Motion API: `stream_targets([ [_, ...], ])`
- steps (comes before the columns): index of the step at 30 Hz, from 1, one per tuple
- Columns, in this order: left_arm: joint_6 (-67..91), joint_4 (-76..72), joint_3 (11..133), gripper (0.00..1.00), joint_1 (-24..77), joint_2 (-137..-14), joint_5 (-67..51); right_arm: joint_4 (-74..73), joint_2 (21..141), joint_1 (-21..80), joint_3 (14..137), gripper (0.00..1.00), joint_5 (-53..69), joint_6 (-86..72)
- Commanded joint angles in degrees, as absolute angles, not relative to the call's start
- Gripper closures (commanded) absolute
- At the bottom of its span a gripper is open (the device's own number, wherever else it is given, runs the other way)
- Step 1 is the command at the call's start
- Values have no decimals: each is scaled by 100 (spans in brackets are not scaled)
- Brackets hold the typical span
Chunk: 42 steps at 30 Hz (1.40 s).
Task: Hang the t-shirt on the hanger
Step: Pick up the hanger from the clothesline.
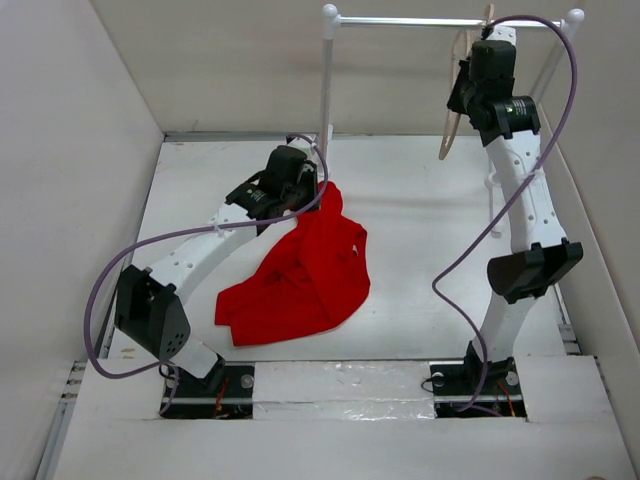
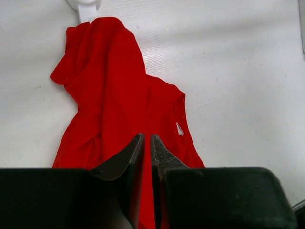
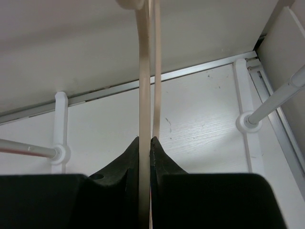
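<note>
- Above the t-shirt (image 2: 109, 95), the left pincer (image 2: 147, 139) hovers empty, likely to grip the cloth next. The shirt lies heaped on the tabletop (image 1: 430, 230).
- The right pincer (image 3: 145, 140), jaws narrow, clamps the hanger (image 3: 142, 71) up by the rack bar (image 1: 420, 20), probably to steady it.

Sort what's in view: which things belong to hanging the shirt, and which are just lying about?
Job: t-shirt, lying below left gripper; hanger, gripped by right gripper.
Bystanders: white rack, purple cables, table.
</note>
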<state>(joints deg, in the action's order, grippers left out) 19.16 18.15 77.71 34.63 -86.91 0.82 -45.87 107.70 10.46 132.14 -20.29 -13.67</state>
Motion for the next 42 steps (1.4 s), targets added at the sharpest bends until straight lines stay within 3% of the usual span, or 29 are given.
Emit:
stream_targets([
  [1,2004,1565,7796,92,3463,-8639,-176,-4087,10380,1002,13245,100,-1890,-1125],
  [10,1978,1503,8208,83,3516,-8921,-176,-3349,9600,756,12473,100,-871,-817],
  [16,1591,1468,8533,72,4243,-9263,438,-2506,8738,511,10778,100,-212,-914],
  [20,1450,1520,8727,74,4868,-9571,1027,-1970,8113,369,9881,100,219,-1010],
  [28,1363,1555,8350,76,4869,-9817,1292,-2065,7165,246,8975,100,518,-1282],
  [30,1196,1634,8306,88,4869,-10080,1161,-2039,6718,316,8230,100,519,-1536],
  [33,1099,1670,8218,92,4992,-10283,1221,-2083,6303,316,7683,100,623,-1827],
  [36,1081,1748,8174,92,4992,-10537,1379,-2258,5802,316,7104,100,966,-2074],
  [42,1002,1906,8156,83,4992,-10801,1502,-2627,4977,580,6364,100,1476,-2399],
])
